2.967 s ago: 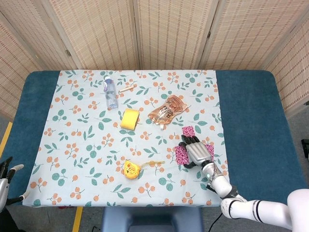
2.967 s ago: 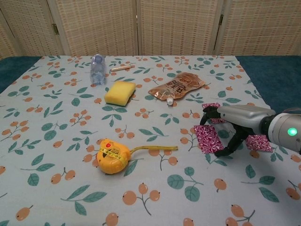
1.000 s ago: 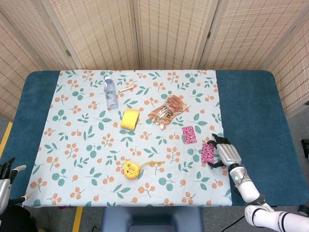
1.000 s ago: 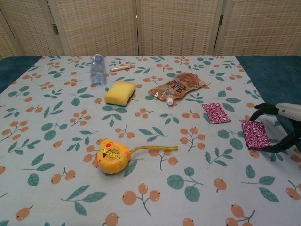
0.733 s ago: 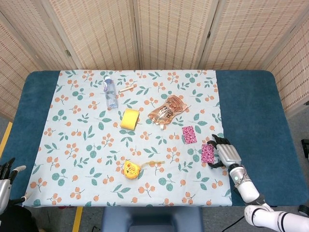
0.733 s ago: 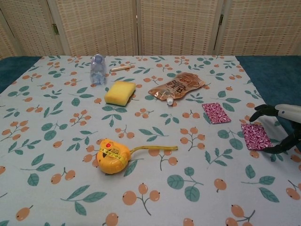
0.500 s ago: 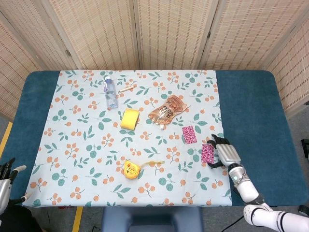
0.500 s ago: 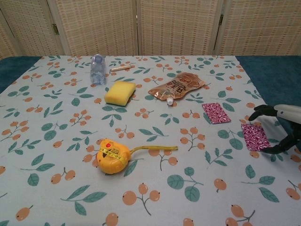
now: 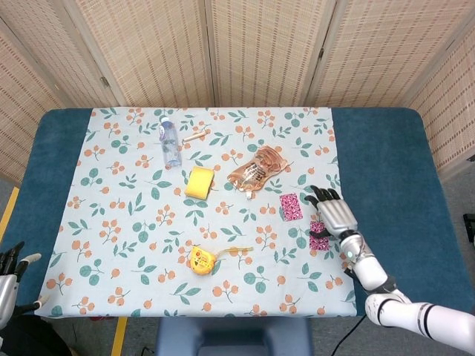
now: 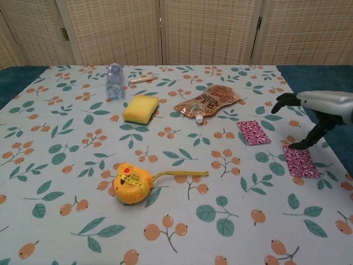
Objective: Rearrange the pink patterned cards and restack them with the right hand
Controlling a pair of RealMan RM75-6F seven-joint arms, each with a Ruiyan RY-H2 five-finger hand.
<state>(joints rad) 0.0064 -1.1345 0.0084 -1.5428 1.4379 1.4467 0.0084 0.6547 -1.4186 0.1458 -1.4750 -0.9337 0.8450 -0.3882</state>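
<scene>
Two pink patterned cards lie apart on the floral cloth. One card (image 9: 290, 207) (image 10: 253, 132) sits near the brown pouch. The other card (image 9: 319, 236) (image 10: 300, 161) lies closer to the front right. My right hand (image 9: 331, 211) (image 10: 309, 113) hovers above and between them, fingers spread, holding nothing; in the head view it partly covers the nearer card. My left hand (image 9: 10, 267) hangs low beyond the table's left front corner, fingers apart and empty.
A yellow tape measure (image 9: 200, 259) (image 10: 132, 183) with its tape pulled out lies front centre. A yellow sponge (image 9: 200, 182) (image 10: 140, 108), brown pouch (image 9: 257, 168) (image 10: 208, 101), water bottle (image 9: 171, 141) (image 10: 114, 80) and a small wooden stick (image 9: 195, 136) lie farther back.
My right hand let go of the front-right card, lifted and moved back toward the far card. Three seconds ago it was at the left card, which has since moved to the front right.
</scene>
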